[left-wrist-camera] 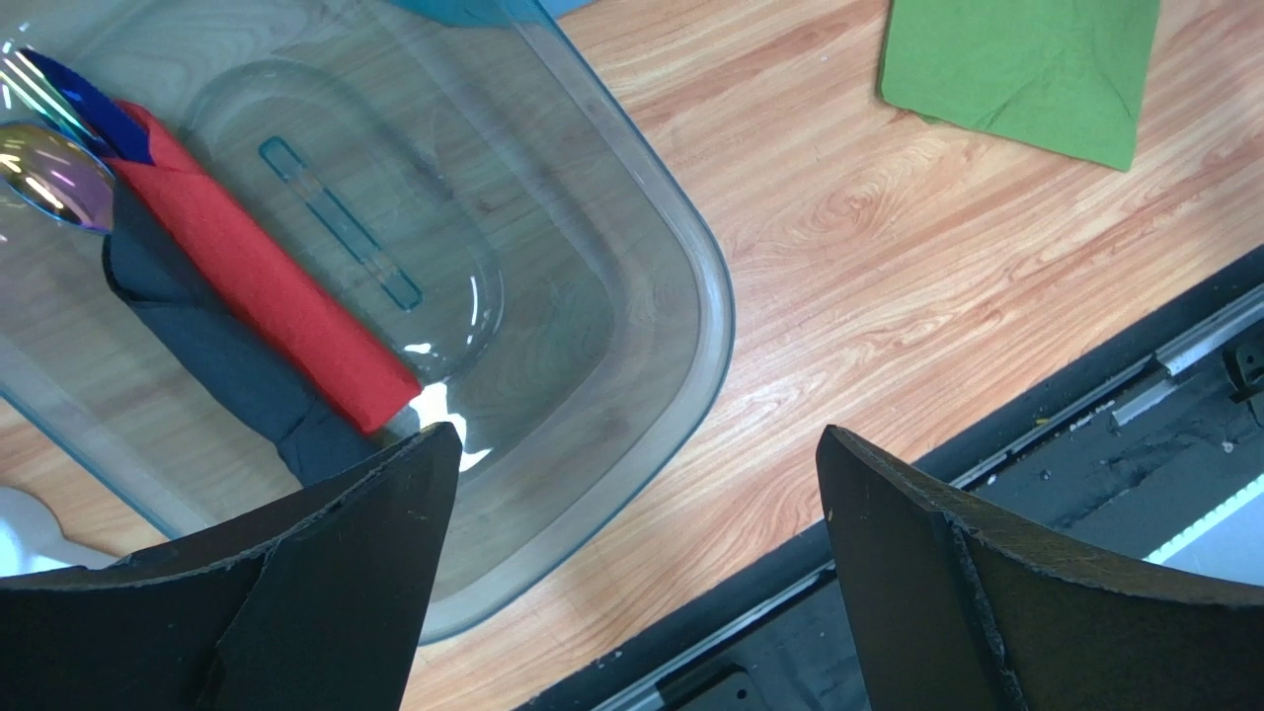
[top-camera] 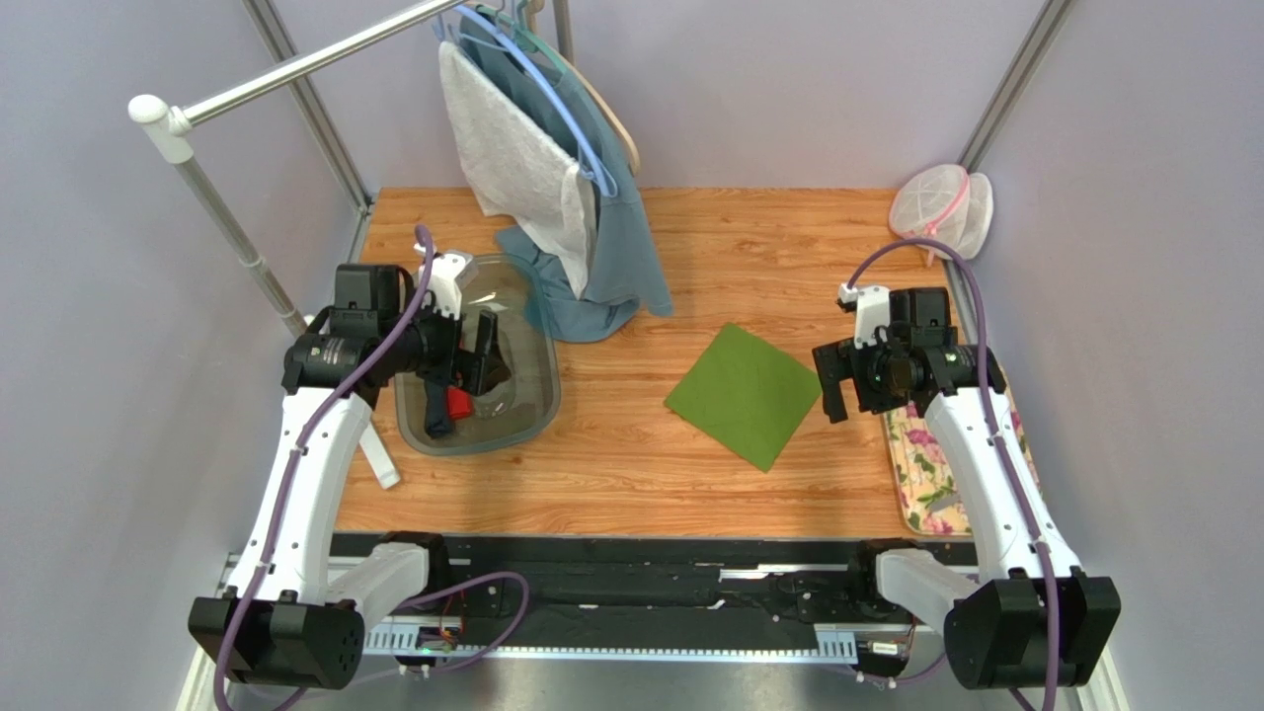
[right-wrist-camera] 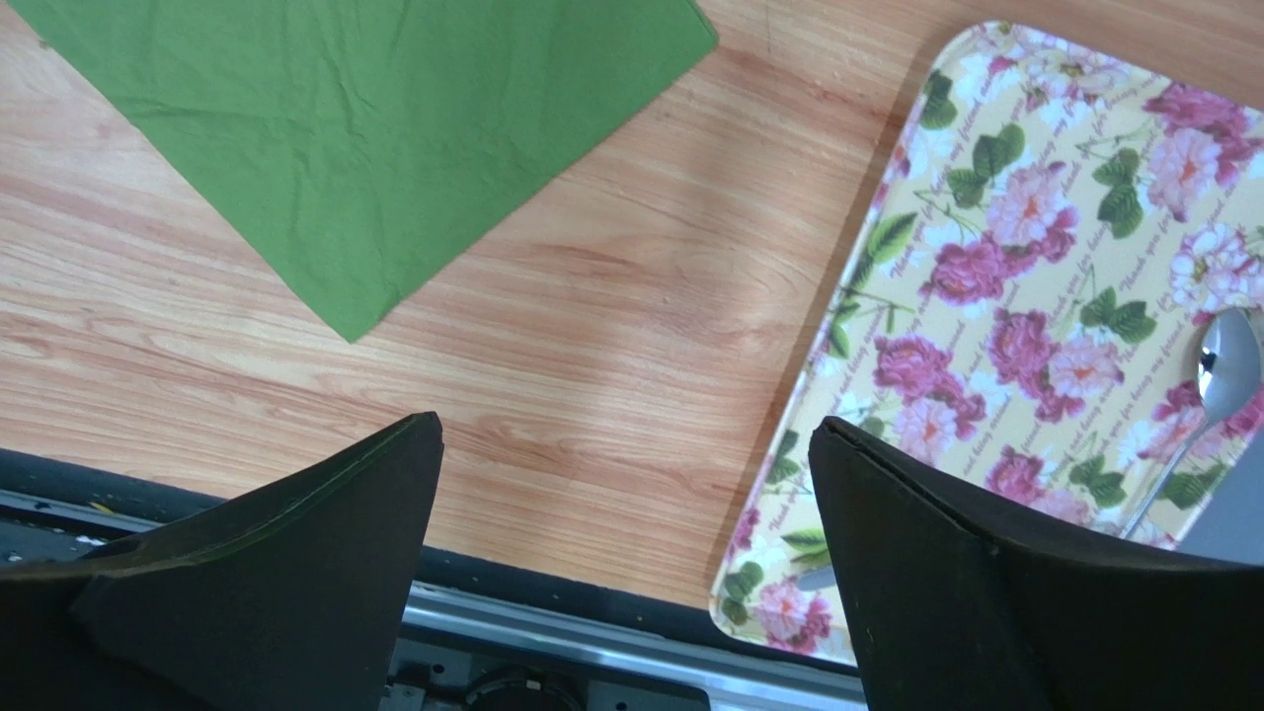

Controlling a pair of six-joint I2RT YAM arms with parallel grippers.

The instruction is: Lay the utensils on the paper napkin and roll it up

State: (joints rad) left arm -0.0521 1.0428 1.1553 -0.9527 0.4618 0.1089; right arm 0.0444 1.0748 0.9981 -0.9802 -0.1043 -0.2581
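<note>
**Both arms open, napkin bare, no utensil picked yet**

Left gripper [left-wrist-camera: 638, 445] hangs over the near end of the clear plastic tub [left-wrist-camera: 712, 296], jaws spread wide w/ nothing between, prob. lined up to reach in. In the tub, a red rolled napkin [left-wrist-camera: 260, 289] lies beside a dark roll [left-wrist-camera: 223, 385]. An iridescent spoon [left-wrist-camera: 52, 171] pokes out at the far end, partly cut off by the frame. White thing [top-camera: 379, 461] just outside the tub: can't tell what it is. Mid-table, the green paper napkin [top-camera: 745, 393] lies flat, nothing on it, between the arms so either can reach. Right gripper [right-wrist-camera: 623, 445] is also open & empty, between the napkin and the flowered tray [right-wrist-camera: 1024, 193]. A silver spoon [right-wrist-camera: 1224, 363] rests on the tray, its handle end running behind a finger. Rest of the tray is out of view.
</note>
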